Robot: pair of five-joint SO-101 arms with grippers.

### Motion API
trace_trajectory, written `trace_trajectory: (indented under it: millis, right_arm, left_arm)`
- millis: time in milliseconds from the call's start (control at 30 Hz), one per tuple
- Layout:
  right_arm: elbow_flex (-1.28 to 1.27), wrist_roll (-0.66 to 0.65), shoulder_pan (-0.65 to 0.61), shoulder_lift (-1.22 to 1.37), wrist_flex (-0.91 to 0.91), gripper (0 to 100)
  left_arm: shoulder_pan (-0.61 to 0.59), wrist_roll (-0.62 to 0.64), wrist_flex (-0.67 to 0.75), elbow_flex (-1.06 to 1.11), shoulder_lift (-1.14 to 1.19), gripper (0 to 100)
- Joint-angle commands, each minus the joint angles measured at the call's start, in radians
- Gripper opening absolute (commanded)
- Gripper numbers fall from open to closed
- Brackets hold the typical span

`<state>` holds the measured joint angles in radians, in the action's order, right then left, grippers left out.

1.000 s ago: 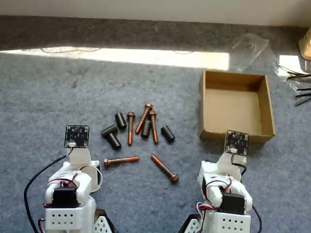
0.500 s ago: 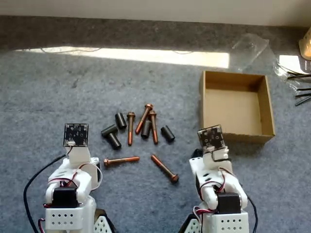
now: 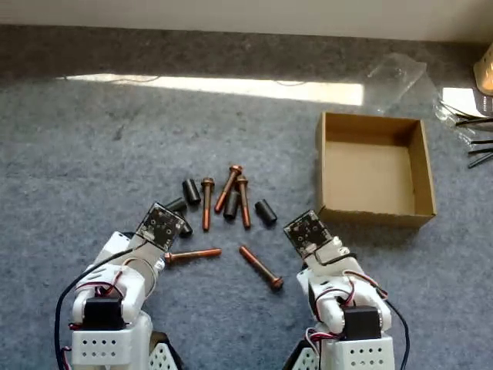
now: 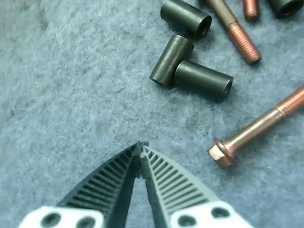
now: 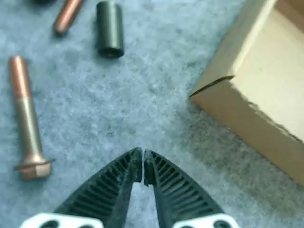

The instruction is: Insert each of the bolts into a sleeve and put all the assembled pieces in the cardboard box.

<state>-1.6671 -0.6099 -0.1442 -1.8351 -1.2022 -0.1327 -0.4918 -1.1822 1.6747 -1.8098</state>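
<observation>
Several copper bolts and black sleeves lie loose on the grey carpet left of the open cardboard box [image 3: 318,166]. My left gripper [image 4: 141,147] is shut and empty, just above the carpet. Two touching sleeves [image 4: 171,61] [image 4: 203,80] lie a short way ahead of it, and the flanged head of a bolt [image 4: 221,153] lies beside it. My right gripper [image 5: 142,154] is also shut and empty. It hangs between another bolt [image 5: 26,114] and a corner of the box [image 5: 259,104], with a lone sleeve [image 5: 109,28] farther ahead.
From above, the left arm [image 3: 162,225] covers part of one sleeve, and the right arm [image 3: 308,231] stands by the near bolt [image 3: 260,267]. Clear plastic wrap [image 3: 397,73] and black cable ties [image 3: 477,142] lie beyond the box at the right.
The right arm swung left, away from the box front toward the bolts. In the last half second the left arm twisted and moved forward toward the sleeves.
</observation>
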Motion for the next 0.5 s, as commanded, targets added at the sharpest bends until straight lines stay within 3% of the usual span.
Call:
trace_trajectory:
  millis: [0, 200, 467]
  right_arm:
    - [-0.062, -0.020, 0.004, -0.004, -0.045, 0.6]
    - [0.054, -0.023, 0.054, -0.002, -0.056, 0.6]
    - [0.272, -0.026, 0.082, -0.002, -0.159, 0.7]
  left_arm:
    - [0.013, -0.058, 0.012, -0.045, -0.004, 1]
    - [0.015, -0.002, -0.120, -0.231, -0.001, 1]
    - [0.016, -0.002, -0.124, -0.243, -0.001, 4]
